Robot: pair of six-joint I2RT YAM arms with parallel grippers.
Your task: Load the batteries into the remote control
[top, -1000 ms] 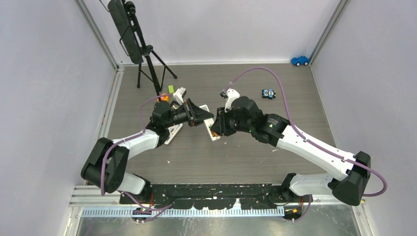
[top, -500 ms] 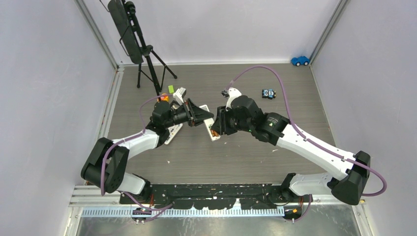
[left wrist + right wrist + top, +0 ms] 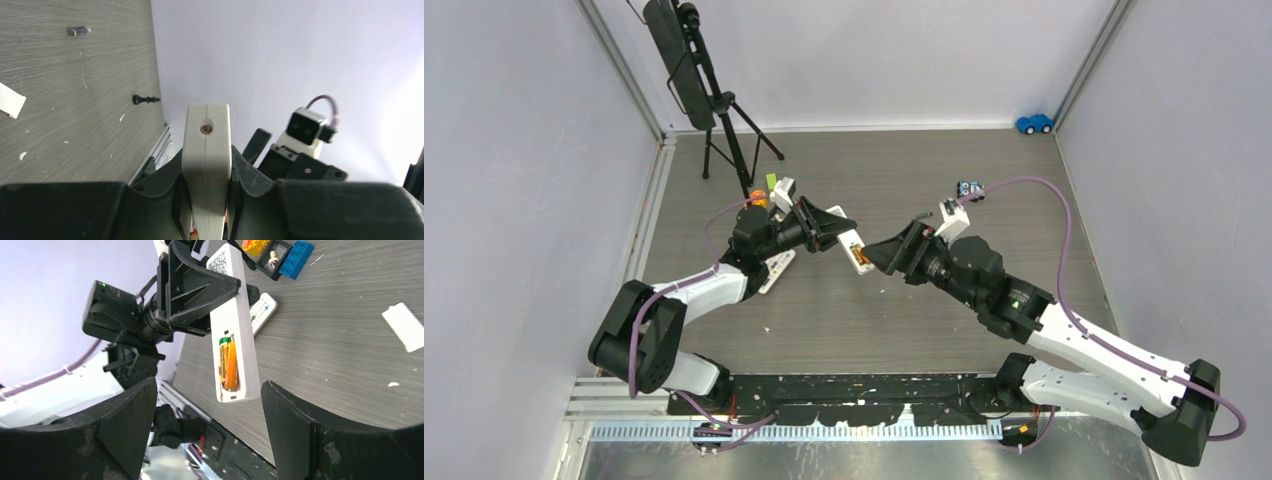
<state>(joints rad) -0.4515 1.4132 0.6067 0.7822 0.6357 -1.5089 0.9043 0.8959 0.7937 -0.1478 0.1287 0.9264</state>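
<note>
One remote (image 3: 241, 335), batteries (image 3: 230, 367) inside, sits gripped by the left hand (image 3: 834, 230).

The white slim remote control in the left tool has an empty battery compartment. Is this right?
No. The right wrist view shows an orange and a green battery in the compartment of the white slim remote control that the left tool holds.

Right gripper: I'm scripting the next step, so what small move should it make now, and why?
Probably steer the right gripper toward the white battery cover lying on the table and fetch it. Its jaws stand open and empty, clear of the remote, which the left gripper clamps with the compartment uncovered. Both batteries show seated there.
</note>
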